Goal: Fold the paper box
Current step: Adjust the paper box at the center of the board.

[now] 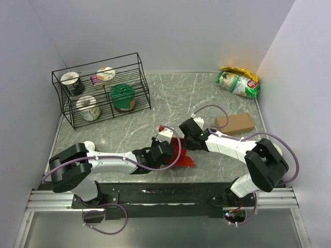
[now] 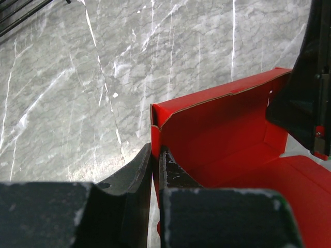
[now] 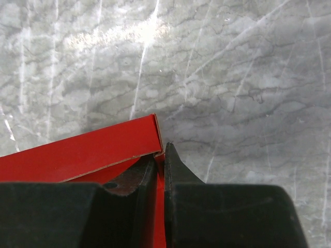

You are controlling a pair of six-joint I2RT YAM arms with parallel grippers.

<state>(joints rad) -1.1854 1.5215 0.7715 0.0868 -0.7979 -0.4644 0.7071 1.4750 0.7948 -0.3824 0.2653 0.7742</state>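
Mid-fold here on the bright red thin-card paper box (image 1: 183, 157), near centre of the grey marbled table (image 1: 207, 98). Pinching a raised wall edge with the left gripper (image 2: 155, 155), another corner with the right gripper (image 3: 161, 153). Next, probably: easing walls upright, locking flaps gently.

Table (image 1: 181, 95): grey marble-patterned top with white veins.
Wire rack (image 1: 96, 62): black, two tiers, at 10 o'clock on the table.
Rack contents: white-lidded cup (image 1: 70, 80) and paper-lidded cup (image 1: 105, 75) at the back; green tub (image 1: 123, 97) and a tipped cup (image 1: 88, 107) in front.
Snack bag (image 1: 238, 82): green and yellow, at 1 o'clock, by the far right corner.
Cardboard box (image 1: 235, 123): plain brown, flat, at 3 o'clock.
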